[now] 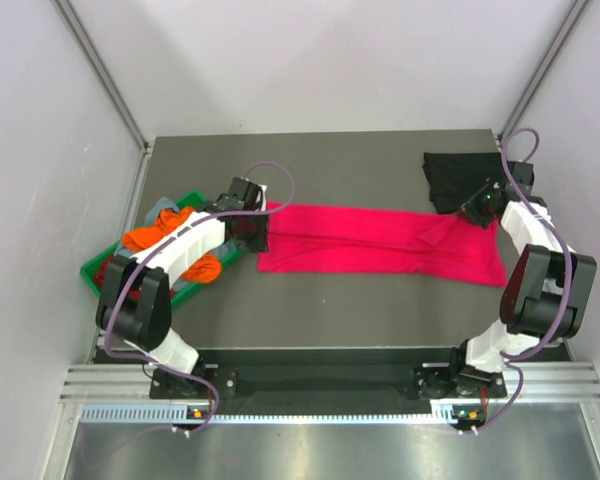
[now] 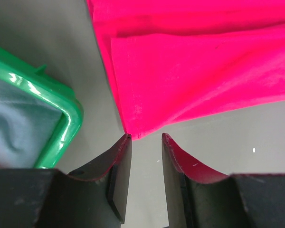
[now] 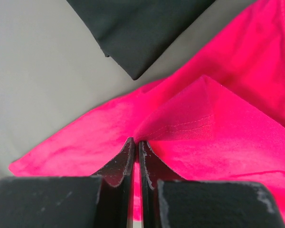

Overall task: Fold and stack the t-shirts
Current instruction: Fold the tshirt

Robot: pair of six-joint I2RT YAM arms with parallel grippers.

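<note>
A bright pink-red t-shirt [image 1: 370, 240] lies as a long folded strip across the middle of the table. My left gripper [image 1: 250, 228] is at its left end. In the left wrist view this gripper [image 2: 146, 137] stands open, with the shirt's corner [image 2: 133, 130] just ahead of the fingertips and only bare table between them. My right gripper [image 1: 477, 210] is at the strip's right end. In the right wrist view it [image 3: 135, 141] is shut on a raised fold of the pink-red shirt [image 3: 190, 118]. A black t-shirt [image 1: 450, 175] lies folded at the back right, and its corner [image 3: 137, 28] shows just beyond the held fold.
A green plastic tray [image 1: 87, 268] sits at the left under my left arm, holding orange [image 1: 155, 232] and grey-blue [image 1: 160, 208] shirts. Its rim [image 2: 69, 123] is close beside the left fingers. Grey walls enclose the table on three sides.
</note>
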